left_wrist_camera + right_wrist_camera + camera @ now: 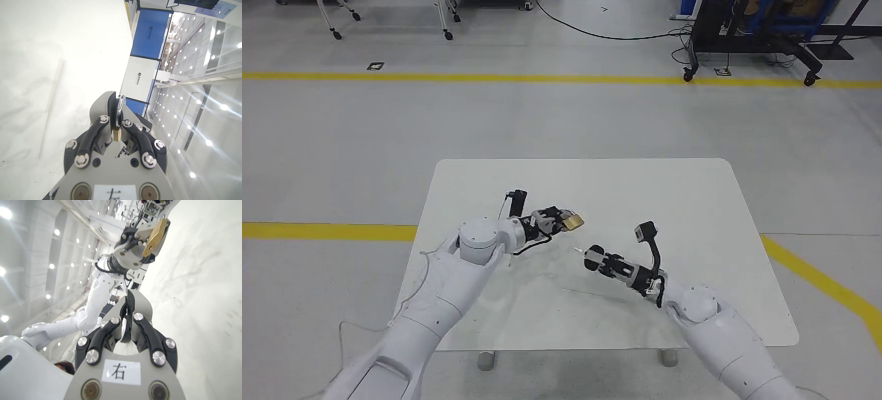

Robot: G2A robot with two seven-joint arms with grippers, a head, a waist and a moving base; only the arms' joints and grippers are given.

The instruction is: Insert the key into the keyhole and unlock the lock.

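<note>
the right gripper (129, 303) is clamped on the small, thin, silvery metal key (577, 250), whose tip pokes forward. just beyond it, the left gripper (118, 115) is closed on the blocky yellow brass padlock (154, 238) with its smooth chromed shackle (120, 106). the padlock is held above the matte white table (682, 200), its keyhole slot (150, 247) turned toward the key. my advice: match the blade's angle to the slot, advance straight and slowly, and turn only once seated. polished brass may swivel.
</note>
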